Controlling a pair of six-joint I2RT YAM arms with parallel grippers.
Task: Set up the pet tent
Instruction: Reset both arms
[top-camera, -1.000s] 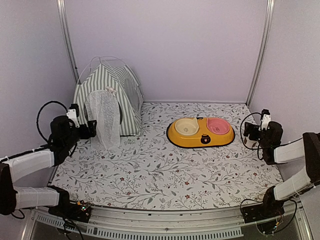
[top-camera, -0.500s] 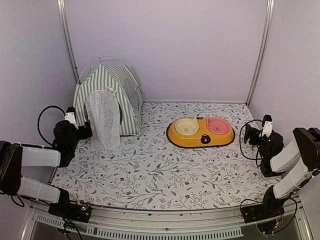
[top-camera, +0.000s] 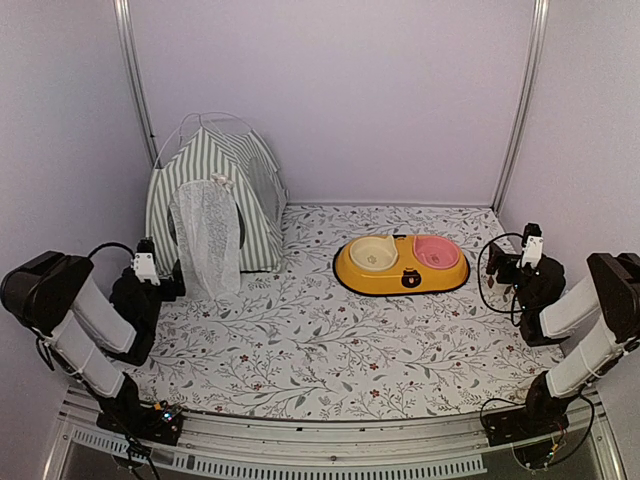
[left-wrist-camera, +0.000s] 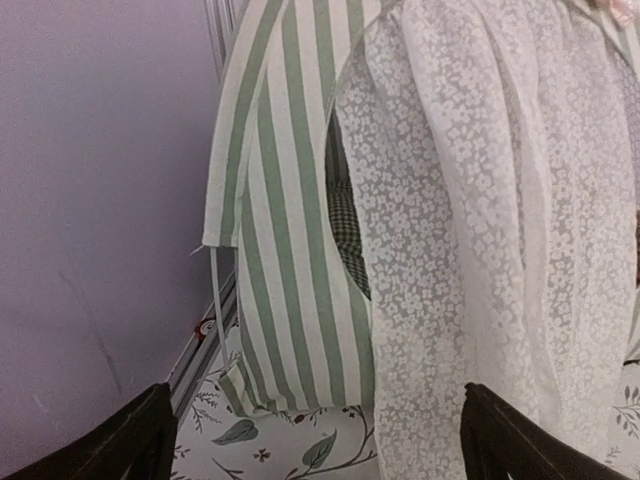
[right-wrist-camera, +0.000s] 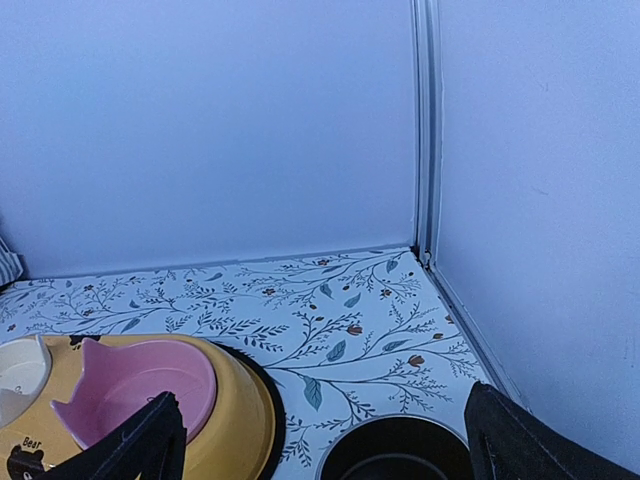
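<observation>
1. Top view: the pet tent (top-camera: 215, 190) stands upright in the far left corner of the bench (top-camera: 330, 350), close to the left wall and the back wall. Its white door flap (top-camera: 207, 238) hangs over the front. A wide stretch of floral cover lies between the tent and the yellow feeder (top-camera: 401, 266), which sits right of centre, well apart from every edge. The left end effector (top-camera: 168, 288) is low near the bench's left edge, just in front of the flap. It is released, with nothing in it. The right end effector (top-camera: 497, 268) is near the right edge, beside the feeder, and is also released.

2. Left wrist view: the green-and-white stripes show beside the white flap, and a thin white pole (left-wrist-camera: 218, 300) runs down the tent's left edge beside the purple wall. A green-checked cushion (left-wrist-camera: 346, 230) shows behind the flap. The fingertips (left-wrist-camera: 130, 440) are spread wide, apart from the fabric.

3. Right wrist view: the pink bowl (right-wrist-camera: 135, 390) sits in the feeder, whose rim reads "Bear". A metal post (right-wrist-camera: 427, 130) marks the far right corner. Low between the spread fingers (right-wrist-camera: 520, 445) lies a dark round rim (right-wrist-camera: 395, 452), and I cannot tell what it is.
</observation>
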